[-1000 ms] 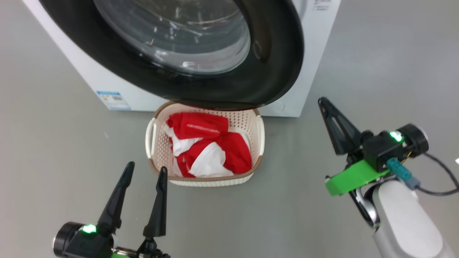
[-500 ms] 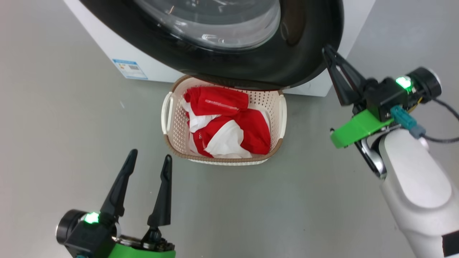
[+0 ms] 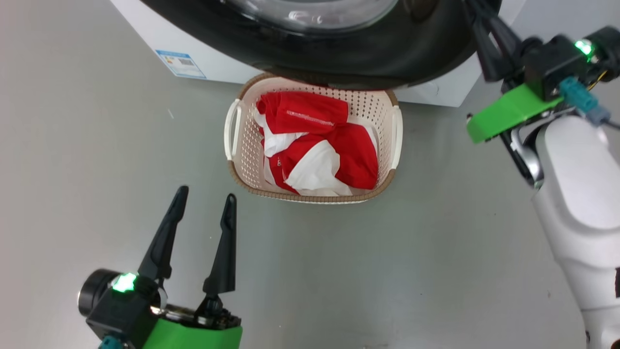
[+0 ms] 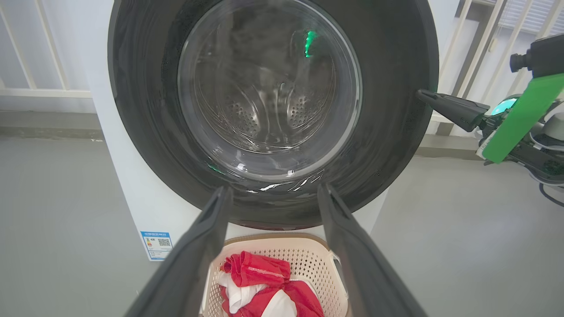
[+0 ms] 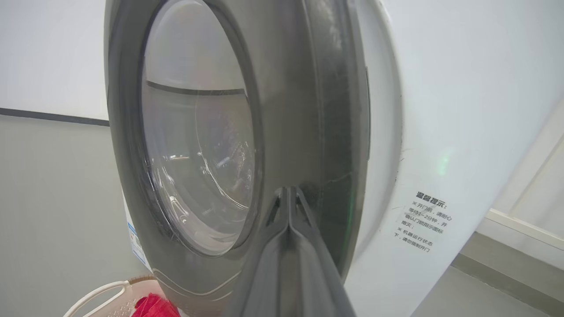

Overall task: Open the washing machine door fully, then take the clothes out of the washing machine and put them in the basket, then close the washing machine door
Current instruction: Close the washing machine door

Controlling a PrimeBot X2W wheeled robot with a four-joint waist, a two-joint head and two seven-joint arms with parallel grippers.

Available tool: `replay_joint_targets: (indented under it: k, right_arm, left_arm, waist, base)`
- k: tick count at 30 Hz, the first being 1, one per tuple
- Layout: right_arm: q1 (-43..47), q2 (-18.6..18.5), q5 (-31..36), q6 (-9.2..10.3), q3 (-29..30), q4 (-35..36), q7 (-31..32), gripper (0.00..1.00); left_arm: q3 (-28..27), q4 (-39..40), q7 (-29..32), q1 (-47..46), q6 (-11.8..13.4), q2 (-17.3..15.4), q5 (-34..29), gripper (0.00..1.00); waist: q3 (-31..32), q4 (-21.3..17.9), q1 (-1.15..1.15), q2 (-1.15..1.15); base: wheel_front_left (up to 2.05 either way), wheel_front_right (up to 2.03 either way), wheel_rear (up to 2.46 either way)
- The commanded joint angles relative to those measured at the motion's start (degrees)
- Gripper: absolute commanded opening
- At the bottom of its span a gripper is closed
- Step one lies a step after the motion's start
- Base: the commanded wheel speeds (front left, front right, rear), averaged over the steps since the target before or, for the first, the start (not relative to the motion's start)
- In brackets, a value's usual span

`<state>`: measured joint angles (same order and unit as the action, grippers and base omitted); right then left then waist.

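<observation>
Pressed together with nothing between its fingers, the right gripper [image 5: 288, 193] is set tip-first at the glossy black rim of the washing machine door [image 4: 387, 110], on the rim's right edge, though whether contact is made cannot be told for sure. The clothes [image 3: 334, 155] are seen heaped in the basket [image 3: 247, 160], so the last step, shutting the door, is judged to be in hand. The door is turned nearly flat to the front of the washing machine [image 5: 440, 88], yet whether it is latched cannot be told. A firm push on the rim toward the machine is judged to be called for next, with care that the closed tips are not let slip off the curved, shiny surface. The left gripper [image 3: 207, 194], spread wide and empty, is held well above the grey floor [image 3: 97, 145], near the basket's near left corner and well apart from the door. The basket stands just before the machine, its far rim tucked under the door's lower edge. It sits lower than the door, so it is not judged to block the swing. A blue sticker [image 3: 180, 64] is seen low on the machine's front, and a printed notice [image 5: 423, 229] beside the door.
</observation>
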<state>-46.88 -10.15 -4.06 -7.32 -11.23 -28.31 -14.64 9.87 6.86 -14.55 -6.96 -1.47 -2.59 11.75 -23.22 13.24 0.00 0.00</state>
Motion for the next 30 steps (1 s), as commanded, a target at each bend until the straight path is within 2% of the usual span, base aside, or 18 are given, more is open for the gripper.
replay_joint_targets:
  k: [1,10,22,30]
  right_arm:
    - [-1.6,0.7,-0.2,-0.17,0.2,0.7,-0.4,0.00]
    - [-7.3,0.2,1.7,-0.17,1.2,-4.5,-0.4,0.00]
    - [-14.4,-1.5,4.0,-0.17,4.0,-11.8,-0.4,0.00]
    - [-16.4,-1.8,5.0,-0.17,5.4,-14.0,-0.4,0.00]
  left_arm:
    - [-1.4,1.4,-0.4,-1.4,0.5,-0.3,0.3,1.00]
    - [0.0,0.7,-0.4,-2.9,1.0,-0.3,0.7,1.00]
    - [1.1,0.9,-0.4,-3.9,0.2,-0.3,1.0,1.00]
    - [1.1,0.7,-0.4,-4.1,0.2,-0.3,1.0,1.00]
  waist:
    - [-0.7,0.2,0.00,0.00]
    - [-2.1,1.1,0.00,0.00]
    - [-3.6,2.9,0.00,0.00]
    - [-3.8,3.4,0.00,0.00]
  base:
    - [0.00,0.00,0.00]
    - [0.00,0.00,0.00]
    - [0.00,0.00,0.00]
    - [0.00,0.00,0.00]
